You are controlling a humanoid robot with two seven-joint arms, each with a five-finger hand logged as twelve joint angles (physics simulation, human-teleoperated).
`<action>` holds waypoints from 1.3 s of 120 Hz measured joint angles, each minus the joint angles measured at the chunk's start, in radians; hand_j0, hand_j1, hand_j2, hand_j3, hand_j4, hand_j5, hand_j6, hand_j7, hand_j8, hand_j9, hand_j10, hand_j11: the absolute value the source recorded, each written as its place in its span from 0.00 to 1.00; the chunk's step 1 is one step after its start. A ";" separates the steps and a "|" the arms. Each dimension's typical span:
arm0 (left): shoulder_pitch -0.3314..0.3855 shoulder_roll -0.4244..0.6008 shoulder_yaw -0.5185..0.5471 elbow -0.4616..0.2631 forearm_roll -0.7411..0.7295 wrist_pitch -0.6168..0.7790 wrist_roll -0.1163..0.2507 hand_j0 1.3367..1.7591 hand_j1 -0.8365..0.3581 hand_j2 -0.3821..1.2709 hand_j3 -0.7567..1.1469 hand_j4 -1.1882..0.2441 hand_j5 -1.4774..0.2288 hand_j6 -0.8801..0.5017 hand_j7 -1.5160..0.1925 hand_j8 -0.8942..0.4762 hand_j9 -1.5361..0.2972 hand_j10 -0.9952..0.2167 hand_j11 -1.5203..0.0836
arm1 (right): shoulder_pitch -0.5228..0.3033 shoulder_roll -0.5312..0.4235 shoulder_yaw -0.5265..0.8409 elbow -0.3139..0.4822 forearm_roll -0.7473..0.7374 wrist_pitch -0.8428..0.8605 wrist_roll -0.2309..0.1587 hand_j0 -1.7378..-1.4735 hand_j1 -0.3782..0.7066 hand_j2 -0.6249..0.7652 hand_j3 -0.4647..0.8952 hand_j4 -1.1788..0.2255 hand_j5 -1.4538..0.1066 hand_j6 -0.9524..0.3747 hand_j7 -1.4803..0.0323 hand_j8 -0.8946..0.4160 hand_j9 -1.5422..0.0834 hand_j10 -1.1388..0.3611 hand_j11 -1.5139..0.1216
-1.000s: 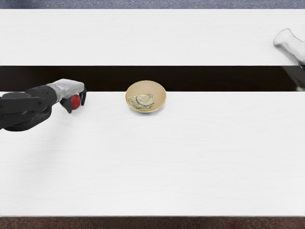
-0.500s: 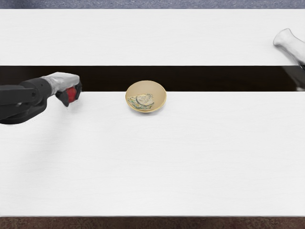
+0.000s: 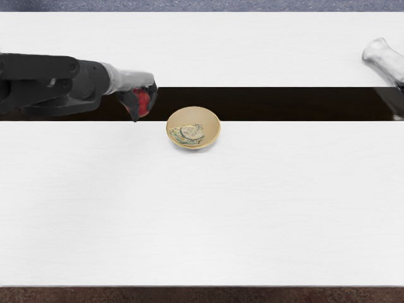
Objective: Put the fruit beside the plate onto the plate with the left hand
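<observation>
The small round red fruit [image 3: 144, 101] sits inside the left hand [image 3: 137, 92], tucked under the pale grey palm with the dark fingers [image 3: 133, 108] curled down around it. Only part of its red skin shows between them. The hand is closed on the fruit, and its black arm reaches in from the left edge. Hand and fruit show against the dark gap [image 3: 284, 104] that runs behind the far edge of the near white worktop [image 3: 202, 208].

The shallow round tan plate [image 3: 213, 124], with a greenish pattern in its hollow, lies on the worktop near the hand, to its right and a little nearer the camera. It is apart from the fingers, and the fruit is not on it.

Beyond the gap, behind the hand, runs a second white surface [image 3: 252, 47]. Far to the right of the hand, at the picture's upper right edge, the pale right hand [image 3: 380, 52] shows. How far it is open cannot be told.
</observation>
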 joint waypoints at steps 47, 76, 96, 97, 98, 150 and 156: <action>-0.034 -0.253 -0.003 0.065 -0.055 -0.003 0.004 0.71 0.41 0.45 0.40 0.26 0.13 0.43 0.17 0.50 0.16 0.46 0.19 | 0.000 0.000 0.000 0.000 0.000 0.000 0.000 0.30 0.06 0.44 0.34 0.82 0.90 0.69 0.95 0.66 0.92 0.74 0.90; 0.022 -0.342 -0.001 0.211 -0.040 -0.004 0.004 0.70 0.29 0.62 0.40 0.28 0.09 0.48 0.15 0.55 0.14 0.50 0.18 | 0.000 0.000 0.000 0.000 0.000 0.000 0.000 0.30 0.06 0.44 0.34 0.82 0.90 0.69 0.95 0.66 0.92 0.74 0.90; 0.054 -0.367 0.004 0.253 -0.028 -0.004 0.005 0.69 0.32 0.58 0.40 0.29 0.08 0.47 0.14 0.54 0.15 0.48 0.17 | 0.000 0.000 0.000 0.000 0.000 0.000 0.000 0.30 0.06 0.44 0.34 0.82 0.90 0.69 0.95 0.66 0.92 0.74 0.90; 0.056 -0.368 0.004 0.255 -0.028 -0.004 0.005 0.69 0.32 0.58 0.40 0.29 0.08 0.47 0.14 0.54 0.15 0.48 0.17 | 0.000 0.000 0.000 0.000 0.000 0.000 0.000 0.30 0.06 0.44 0.34 0.82 0.90 0.69 0.95 0.66 0.92 0.74 0.90; 0.057 -0.369 0.004 0.257 -0.028 -0.005 0.005 0.69 0.31 0.59 0.40 0.29 0.08 0.47 0.14 0.54 0.15 0.48 0.17 | 0.000 0.000 0.000 0.000 0.000 0.000 0.000 0.30 0.06 0.44 0.34 0.82 0.90 0.69 0.95 0.66 0.92 0.74 0.90; 0.089 -0.385 0.003 0.328 -0.030 0.040 0.005 0.73 0.46 0.47 0.40 0.35 0.21 0.34 0.26 0.42 0.27 0.38 0.30 | 0.000 0.000 0.000 0.000 0.000 0.000 0.000 0.30 0.06 0.44 0.34 0.82 0.90 0.69 0.95 0.66 0.92 0.74 0.90; 0.091 -0.385 0.003 0.332 -0.030 0.052 0.006 0.74 0.49 0.45 0.40 0.38 0.28 0.30 0.32 0.40 0.32 0.34 0.36 | 0.000 0.000 0.000 0.000 0.000 0.000 0.000 0.30 0.06 0.44 0.34 0.82 0.90 0.69 0.95 0.66 0.92 0.74 0.90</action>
